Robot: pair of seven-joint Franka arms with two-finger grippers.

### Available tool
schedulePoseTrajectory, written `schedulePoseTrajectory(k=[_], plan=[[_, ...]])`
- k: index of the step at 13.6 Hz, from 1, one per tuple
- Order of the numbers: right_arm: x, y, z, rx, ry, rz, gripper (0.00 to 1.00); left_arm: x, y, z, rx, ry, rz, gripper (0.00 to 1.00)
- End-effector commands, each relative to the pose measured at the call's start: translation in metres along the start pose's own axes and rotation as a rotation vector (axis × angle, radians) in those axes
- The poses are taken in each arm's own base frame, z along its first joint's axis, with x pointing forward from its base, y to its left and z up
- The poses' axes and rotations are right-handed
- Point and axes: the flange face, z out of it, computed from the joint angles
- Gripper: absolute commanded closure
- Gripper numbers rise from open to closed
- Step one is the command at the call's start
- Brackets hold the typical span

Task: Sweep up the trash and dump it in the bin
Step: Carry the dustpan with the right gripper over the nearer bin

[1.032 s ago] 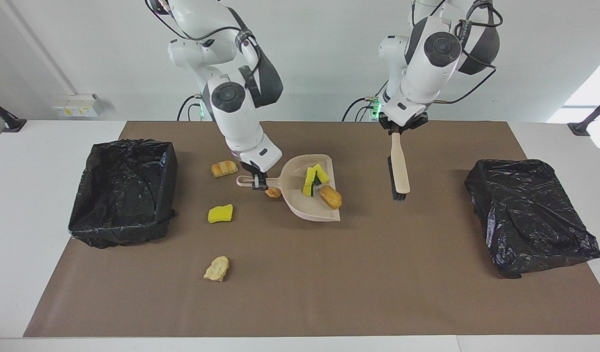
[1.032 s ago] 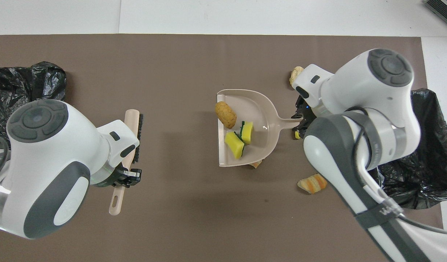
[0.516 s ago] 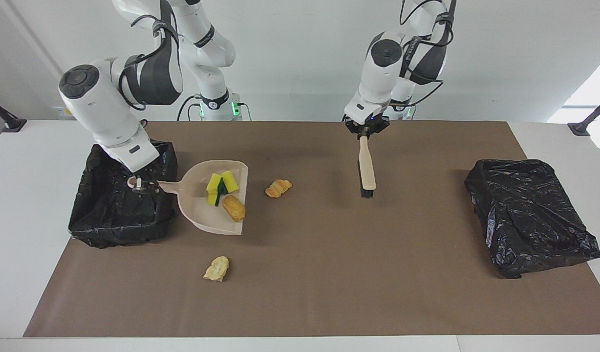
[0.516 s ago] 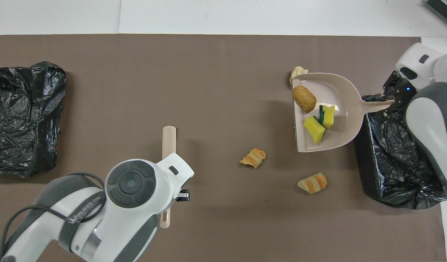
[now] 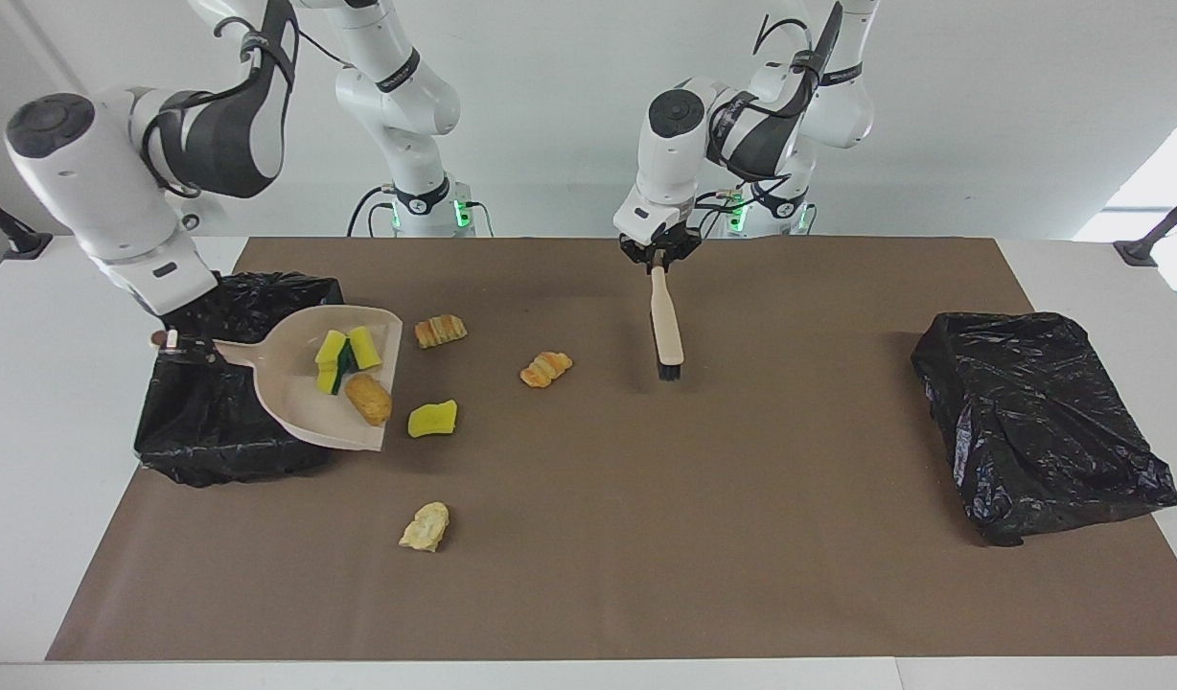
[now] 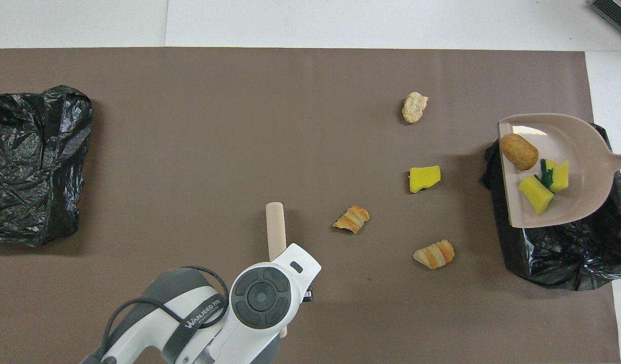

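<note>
Over the bin (image 5: 215,450) at the right arm's end of the surface (image 5: 588,575): one beige plastic dustpan (image 5: 301,417), scoop-shaped, smooth, held aloft by its handle in the right gripper (image 5: 172,342), clamped shut on the handle. Contents: two yellow sponge pieces (image 5: 344,353) with dark green backing, porous and wedge-cut, and one golden-brown bread roll (image 5: 369,399), oblong, crusty.

Bin: rectangular, lined with crinkled glossy black plastic. A second black bag (image 5: 1039,422), mounded and wrinkled, lies at the left arm's end.

Loose trash on the brown matte mat (image 5: 742,537):
- plain yellow sponge piece (image 5: 432,419), blocky, just beside the dustpan's lip;
- striped croissant-like piece (image 5: 440,331), nearer to the robots;
- second croissant-like piece (image 5: 546,368), ridged, toward the mat's middle;
- pale knobbly bread scrap (image 5: 425,526), farthest from the robots.

Left gripper (image 5: 657,261): closed on the handle of a beige brush (image 5: 665,326), which hangs over the mat's middle, dark bristles at its lower end.

View notes: the facing view shows both grippers and the brush bristles. In the overhead view the right gripper lies off the edge, the left arm covers the left gripper, only the brush's rounded end (image 6: 275,227) shows, and the dustpan (image 6: 568,202) reads as overlapping the bin (image 6: 568,263).
</note>
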Motion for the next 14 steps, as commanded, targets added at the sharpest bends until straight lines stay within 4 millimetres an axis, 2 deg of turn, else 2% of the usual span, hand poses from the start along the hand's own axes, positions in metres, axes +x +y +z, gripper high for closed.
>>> schedulePoseTrajectory(k=[1,4,6,7,9,12,13,14], plan=[[-0.007,-0.016,-0.009,0.065,-0.155,-0.037,1.0,-0.02,0.007,0.016,-0.011,0.003,-0.008,1.0],[0.003,-0.042,0.005,0.077,-0.283,-0.018,1.0,-0.026,0.007,0.024,-0.01,-0.017,-0.03,1.0],[0.008,-0.043,0.006,0.057,-0.351,0.002,1.0,-0.024,0.008,0.029,-0.015,-0.011,-0.024,1.0],[0.007,-0.043,0.004,0.062,-0.387,0.0,1.0,-0.022,0.008,0.037,-0.005,-0.017,-0.016,1.0],[-0.002,-0.044,-0.001,0.06,-0.414,0.008,1.0,-0.019,0.011,0.038,-0.026,0.003,-0.001,1.0],[-0.007,-0.045,-0.024,0.048,-0.504,0.052,1.0,-0.018,0.01,0.038,-0.023,0.0,0.018,1.0],[-0.005,-0.048,-0.03,0.053,-0.511,0.061,1.0,-0.016,0.008,0.038,-0.024,0.0,0.013,0.73],[-0.004,-0.05,-0.037,0.042,-0.524,0.07,1.0,-0.014,0.007,0.039,-0.022,-0.001,0.007,0.39]])
